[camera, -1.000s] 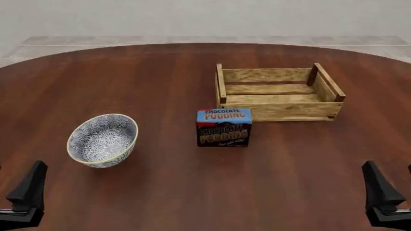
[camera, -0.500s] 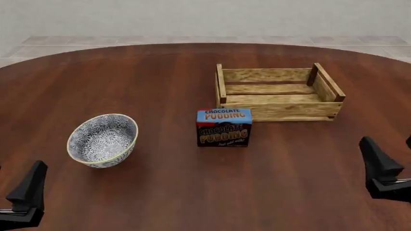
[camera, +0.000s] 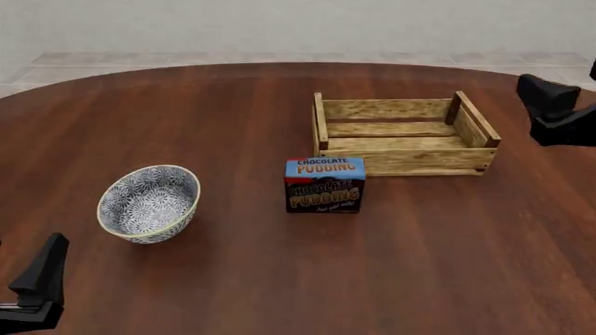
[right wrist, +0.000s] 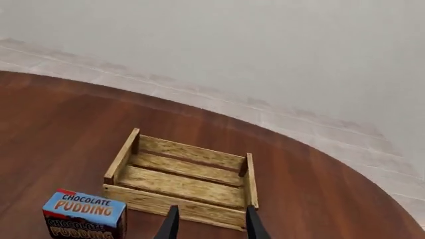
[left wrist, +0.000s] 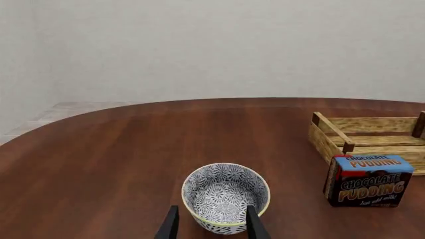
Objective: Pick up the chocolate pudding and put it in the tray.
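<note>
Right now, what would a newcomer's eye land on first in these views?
Probably the dark brown chocolate pudding carton, standing upright mid-table just in front of the weathered wooden slat tray. Next, the blue-and-white patterned bowl to its left, and the right claw raised beside the tray's right end.

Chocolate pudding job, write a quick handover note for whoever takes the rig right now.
Left gripper: open, empty, low at the near left, facing the patterned bowl.
Right gripper: open, empty, raised at the far right beside the tray.
Chocolate pudding: upright on the table, just in front of the tray's near left corner, not gripped.
Tray: nothing in it.
Done: nothing yet.
Left: grasp the pudding, likely with the right arm, lift it and set it in the tray.
</note>
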Motion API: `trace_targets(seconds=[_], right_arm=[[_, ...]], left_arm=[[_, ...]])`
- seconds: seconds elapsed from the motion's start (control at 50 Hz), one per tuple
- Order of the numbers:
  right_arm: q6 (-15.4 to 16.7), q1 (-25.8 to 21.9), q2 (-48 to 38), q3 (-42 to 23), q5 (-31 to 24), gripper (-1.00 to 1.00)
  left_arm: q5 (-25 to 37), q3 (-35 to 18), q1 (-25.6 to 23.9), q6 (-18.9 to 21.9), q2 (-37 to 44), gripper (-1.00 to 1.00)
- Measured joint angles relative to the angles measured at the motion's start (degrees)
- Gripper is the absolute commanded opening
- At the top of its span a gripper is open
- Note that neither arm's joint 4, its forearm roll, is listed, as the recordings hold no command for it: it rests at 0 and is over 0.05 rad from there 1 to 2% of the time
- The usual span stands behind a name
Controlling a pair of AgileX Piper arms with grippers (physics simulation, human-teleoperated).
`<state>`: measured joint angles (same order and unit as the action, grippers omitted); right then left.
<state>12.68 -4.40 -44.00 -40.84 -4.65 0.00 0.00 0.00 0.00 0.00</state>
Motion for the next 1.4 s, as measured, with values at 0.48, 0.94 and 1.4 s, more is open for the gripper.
trace_targets(seconds=[0.48,0.94,1.4], right_arm=[[14.7,-12.2,-24.6,-27.8,-7.9,1.0],[24.4,-20.2,-45.8,-50.6,-21.0,1.0],[31.3,-24.0,-56.7,-60.5,-32.2,1.0]], left_arm=[[0.0,0.0,0.0,0.0,0.0,1.0],[0.0,0.0,0.0,0.0,0.0,1.0],[0.0,0.0,0.0,0.0,0.0,1.0]])
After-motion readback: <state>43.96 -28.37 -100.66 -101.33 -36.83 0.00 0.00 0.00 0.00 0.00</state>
